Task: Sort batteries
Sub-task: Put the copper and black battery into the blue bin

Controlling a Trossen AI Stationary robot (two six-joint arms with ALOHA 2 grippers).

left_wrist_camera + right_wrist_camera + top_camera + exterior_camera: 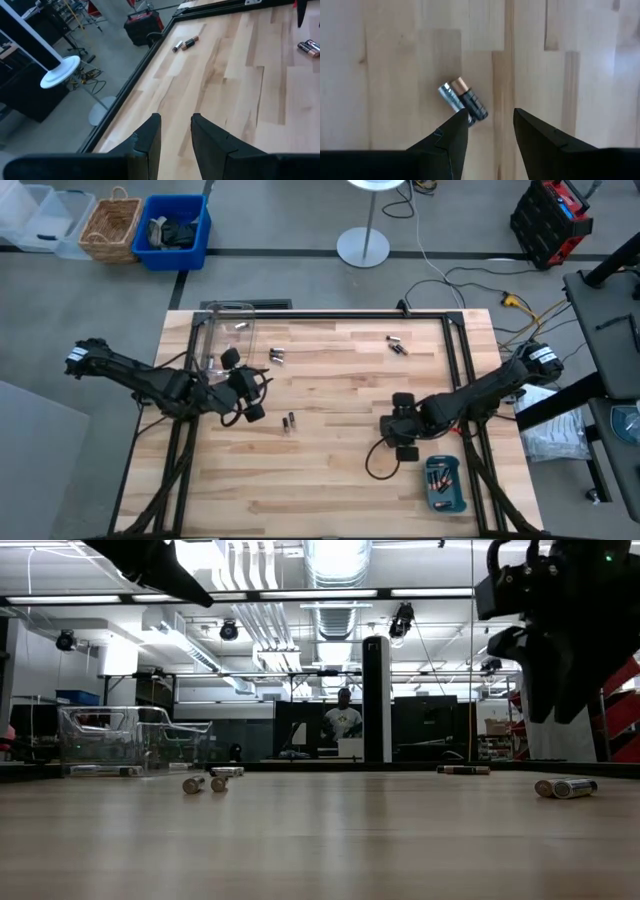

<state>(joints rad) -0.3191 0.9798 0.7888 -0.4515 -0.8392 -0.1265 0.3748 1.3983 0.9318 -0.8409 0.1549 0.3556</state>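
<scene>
Wooden tabletop [330, 470], framed in black.

Batteries, loose: one pair [289, 422] near the tabletop's middle, side by side but not touching; one pair [276, 355] toward the far edge, just beside the clear plastic box [226, 330]; one pair [397, 345] toward the far right. Further cells lie in the teal tray [445, 484] at the near right corner.

Right claw [490, 127]: raised above the tabletop, fingers parted, holding nothing. In its wrist view a silvery cell and a dark coppery-capped cell [465, 100] lie touching, just ahead of one fingertip and off to the side of the gap.

Left claw [175, 127]: beside the clear plastic box on the left half, fingers slightly apart, empty. The far-right pair shows well ahead of it, apart from the fingers.
</scene>
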